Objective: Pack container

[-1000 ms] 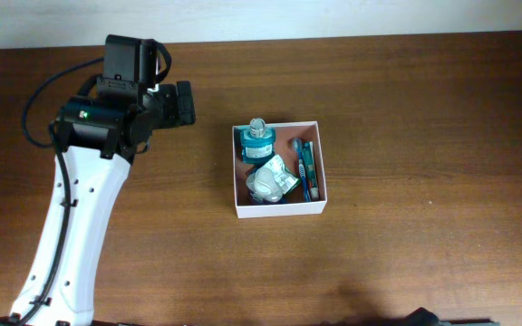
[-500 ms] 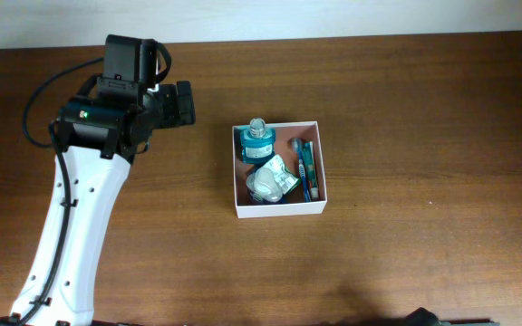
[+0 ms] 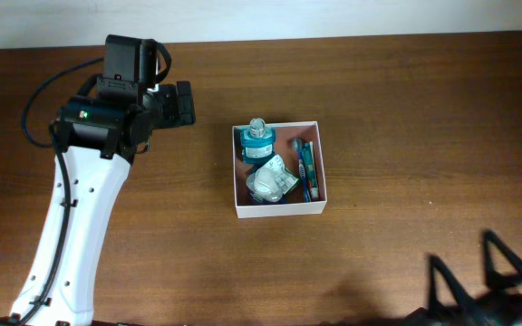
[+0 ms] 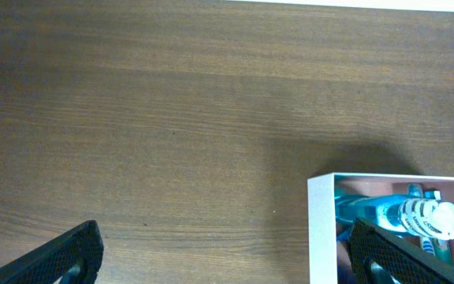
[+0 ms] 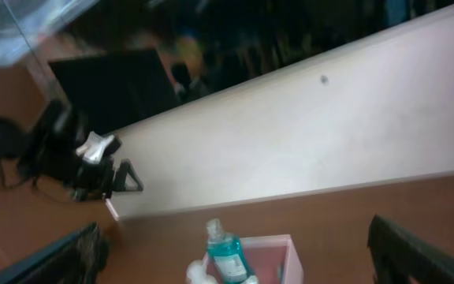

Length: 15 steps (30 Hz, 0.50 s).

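Observation:
The container (image 3: 279, 209), a shallow white-walled square box, sits mid-table. It holds a teal bottle (image 3: 258, 143), a white crumpled packet (image 3: 270, 181) and a blue toothbrush (image 3: 307, 169). My left gripper (image 3: 185, 102) is open and empty, hovering left of the box. The left wrist view shows its jaws wide apart (image 4: 223, 237) with the box wall (image 4: 321, 233) and the bottle (image 4: 400, 214) at the lower right. My right gripper (image 3: 468, 263) is open and empty at the bottom right, blurred. The right wrist view (image 5: 235, 248) shows the bottle (image 5: 225, 256) and the box (image 5: 288, 251) ahead.
The left arm's white link (image 3: 71, 235) runs from the bottom left up to the wrist. A pale wall (image 3: 333, 16) borders the far table edge. The right wrist view shows dark equipment (image 5: 85, 158) beyond the table at the left.
My right gripper has come into the overhead view at the bottom right, blurred by motion. The left arm and the box contents have not moved.

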### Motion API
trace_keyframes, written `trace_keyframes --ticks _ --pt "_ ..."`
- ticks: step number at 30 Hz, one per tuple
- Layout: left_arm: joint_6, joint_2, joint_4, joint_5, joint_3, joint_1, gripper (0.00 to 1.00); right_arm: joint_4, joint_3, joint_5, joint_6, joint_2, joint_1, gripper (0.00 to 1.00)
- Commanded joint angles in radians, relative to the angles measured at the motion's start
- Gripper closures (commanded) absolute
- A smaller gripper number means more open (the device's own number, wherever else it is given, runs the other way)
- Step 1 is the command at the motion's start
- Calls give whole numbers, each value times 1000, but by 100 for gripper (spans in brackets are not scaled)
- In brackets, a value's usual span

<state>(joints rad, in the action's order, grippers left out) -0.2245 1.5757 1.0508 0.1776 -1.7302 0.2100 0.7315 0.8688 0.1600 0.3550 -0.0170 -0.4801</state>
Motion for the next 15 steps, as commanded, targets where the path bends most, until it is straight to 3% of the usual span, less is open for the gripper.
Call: trace_keyframes --ticks 1,9,15 --pt "16 -5 -2 14 -14 -3 1 -172 -203 9 -7 12 26 2" --pt "16 -5 -2 14 -14 -3 1 -479 -517 8 -21 12 134 2" --pt "16 -5 -2 14 -14 -3 1 -591 -623 5 -145 12 207 2"
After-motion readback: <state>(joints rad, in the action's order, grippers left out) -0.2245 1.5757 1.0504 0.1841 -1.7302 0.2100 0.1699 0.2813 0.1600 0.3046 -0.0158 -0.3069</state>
